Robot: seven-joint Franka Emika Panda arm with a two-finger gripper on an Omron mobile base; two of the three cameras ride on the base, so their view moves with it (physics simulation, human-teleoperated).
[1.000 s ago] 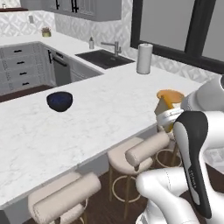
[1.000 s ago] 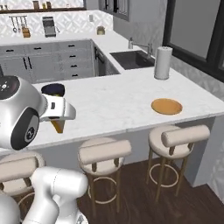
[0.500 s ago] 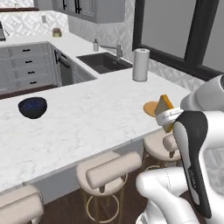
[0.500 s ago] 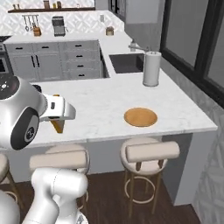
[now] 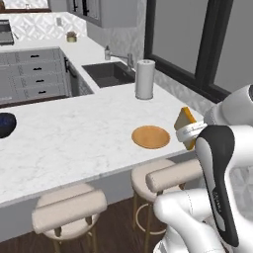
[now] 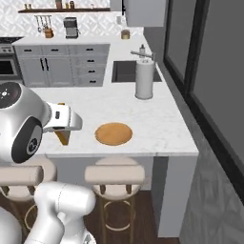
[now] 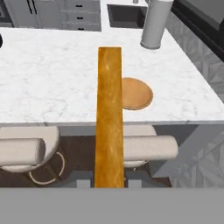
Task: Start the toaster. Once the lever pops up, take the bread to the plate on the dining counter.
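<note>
My gripper (image 7: pixel 109 178) is shut on the bread (image 7: pixel 109 118), seen edge-on as a tall orange strip in the hand view. In the left base view the slice (image 5: pixel 186 126) stands upright at the hand, held off the front edge of the dining counter (image 5: pixel 74 133), right of the plate (image 5: pixel 150 137). From the right base view the bread (image 6: pixel 62 137) hangs under the white hand, left of the plate (image 6: pixel 113 134). The round orange-tan plate (image 7: pixel 138 93) lies bare near the counter's front edge (image 7: pixel 48 74), just right of the bread strip. The toaster is out of view.
A white paper towel roll (image 5: pixel 145 79) stands behind the plate, a sink (image 5: pixel 108 73) with a faucet beyond it. A dark blue bowl (image 5: pixel 4 123) sits far left on the slab. Padded stools (image 5: pixel 69 210) (image 6: pixel 114 174) line the overhang. Dark windows close the right side.
The whole picture has shifted as the base drove along the counter: plate and paper towel roll now sit nearer the middle. The bread stays held in the gripper.
</note>
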